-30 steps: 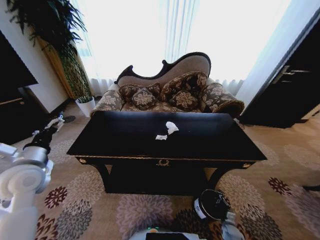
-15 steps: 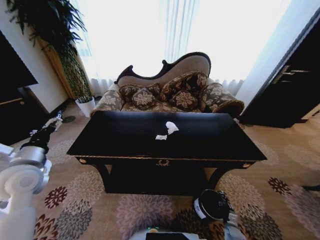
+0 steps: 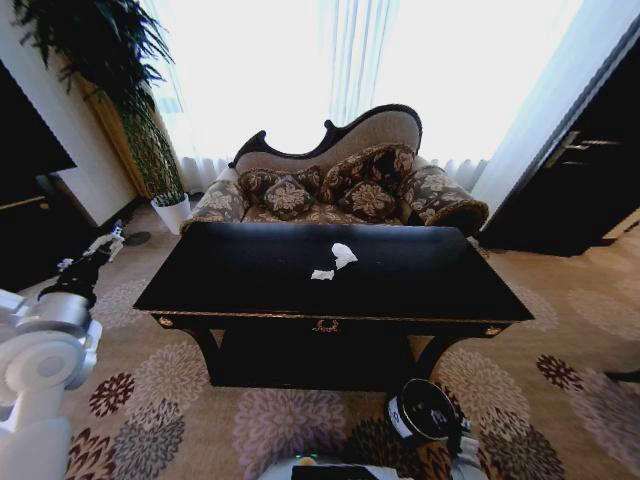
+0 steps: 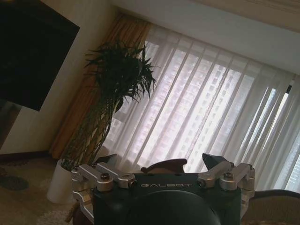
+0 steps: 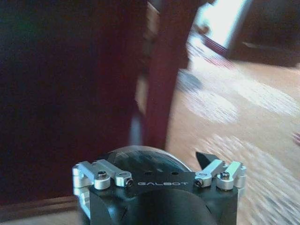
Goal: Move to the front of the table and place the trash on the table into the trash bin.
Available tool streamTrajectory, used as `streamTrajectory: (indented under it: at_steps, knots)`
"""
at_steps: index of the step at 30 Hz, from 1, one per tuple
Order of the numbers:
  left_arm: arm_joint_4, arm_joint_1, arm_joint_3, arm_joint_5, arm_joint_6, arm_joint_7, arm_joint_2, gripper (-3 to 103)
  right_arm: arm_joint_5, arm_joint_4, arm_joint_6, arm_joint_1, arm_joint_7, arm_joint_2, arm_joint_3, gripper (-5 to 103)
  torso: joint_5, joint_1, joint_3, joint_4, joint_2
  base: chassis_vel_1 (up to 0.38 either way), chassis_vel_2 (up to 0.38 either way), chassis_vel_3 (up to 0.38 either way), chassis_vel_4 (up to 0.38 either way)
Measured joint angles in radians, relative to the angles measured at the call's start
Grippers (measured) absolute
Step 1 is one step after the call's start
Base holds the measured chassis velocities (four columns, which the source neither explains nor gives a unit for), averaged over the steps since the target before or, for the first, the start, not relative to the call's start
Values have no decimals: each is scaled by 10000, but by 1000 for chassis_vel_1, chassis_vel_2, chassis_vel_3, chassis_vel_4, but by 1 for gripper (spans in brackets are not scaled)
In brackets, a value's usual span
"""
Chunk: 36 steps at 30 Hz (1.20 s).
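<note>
Left gripper [image 4: 161, 169]: raised left of the table [image 3: 200, 275], fingers spread, empty.
Right gripper [image 5: 159, 171]: low by the trash bin [image 3: 425, 410], fingers apart.
Trash [image 3: 342, 255]: two white paper scraps mid-table; likely light, soft, pinch the bulk.

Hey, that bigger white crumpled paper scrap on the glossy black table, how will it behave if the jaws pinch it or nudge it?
The bigger white crumpled paper scrap looks thin and creased, so it will probably crush rather than resist. It seems very light, and on the glossy black wooden table a nudge would likely make it skid. Its irregular shape makes rolling unlikely.
</note>
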<state>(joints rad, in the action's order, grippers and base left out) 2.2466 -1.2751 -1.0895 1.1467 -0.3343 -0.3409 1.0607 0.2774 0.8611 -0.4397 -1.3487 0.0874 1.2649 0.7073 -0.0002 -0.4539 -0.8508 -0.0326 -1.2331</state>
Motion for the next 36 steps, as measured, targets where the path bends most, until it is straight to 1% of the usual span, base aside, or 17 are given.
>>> streamTrajectory:
  at_steps: [1,3,4,7,9,10,11,12,14,16,18,22,23,26,31,34,36]
  knots:
    - [25,2,-24,20,0,-4,1,100,-71,283,-221,-186,405,34,67,97,-1,0,0,1,-1,0,0,0,0]
    - [71,4,-78,64,0,-12,2,100,-11,1015,-556,-641,1102,105,176,99,1,1,0,2,-1,0,0,0,0]
    - [71,4,-78,64,0,-12,2,100,-11,1015,-556,-641,1102,105,176,99,1,1,0,2,-1,0,0,0,0]
    - [121,-30,-162,81,0,-21,23,100,872,2330,-676,-1587,2013,202,391,100,-1,0,0,1,-1,0,0,0,0]
    - [134,-45,-183,82,0,-21,31,100,1037,2567,-677,-1763,2166,225,426,100,-1,1,0,0,0,0,0,0,0]
    - [170,-104,-273,86,0,-22,59,100,1557,3284,-637,-2316,2517,297,538,100,-1,1,0,0,0,0,0,0,0]
    - [187,-143,-324,87,0,-23,70,100,1733,3557,-579,-2534,2642,333,582,100,-2,1,0,0,-1,0,0,0,0]
    - [187,-143,-324,87,0,-23,70,100,1733,3557,-579,-2534,2642,333,582,100,-2,1,0,0,-1,0,0,0,0]
    - [281,-365,-622,89,-1,-31,137,100,1998,4393,-488,-3083,3008,388,681,100,0,1,0,-3,-1,0,0,0,0]
    - [342,-427,-761,89,-7,-53,173,100,2102,4998,-491,-3388,3141,399,819,100,-1,1,0,6,-1,0,0,0,0]
    - [360,-414,-766,89,-16,-64,180,100,2191,5280,-490,-3542,3185,418,889,100,0,1,0,7,-1,0,0,0,0]
    - [351,-216,-520,39,-50,-123,223,100,2747,6751,-198,-4303,3270,563,1332,100,-1,1,0,-3,-1,0,0,0,0]
    - [351,-216,-520,39,-50,-123,223,100,2747,6751,-198,-4303,3270,563,1332,100,-1,1,0,-3,-1,0,0,0,0]
    - [210,-155,-424,93,-75,-196,188,100,2971,7674,-93,-4677,3412,656,1706,100,-1,1,0,3,-1,0,0,0,0]
    - [9,-57,-564,214,-78,-198,5,100,3265,8583,-83,-5003,3706,745,2143,100,0,1,0,1,-1,0,0,0,0]
    - [-53,-48,-614,275,-78,-197,-34,100,3510,9025,-35,-5097,3737,765,2384,100,1,1,0,1,-1,0,0,0,0]
    - [-114,-55,-612,282,-78,-192,-34,100,3578,9404,-67,-5033,3583,765,2794,100,1,1,0,1,-1,0,0,0,0]
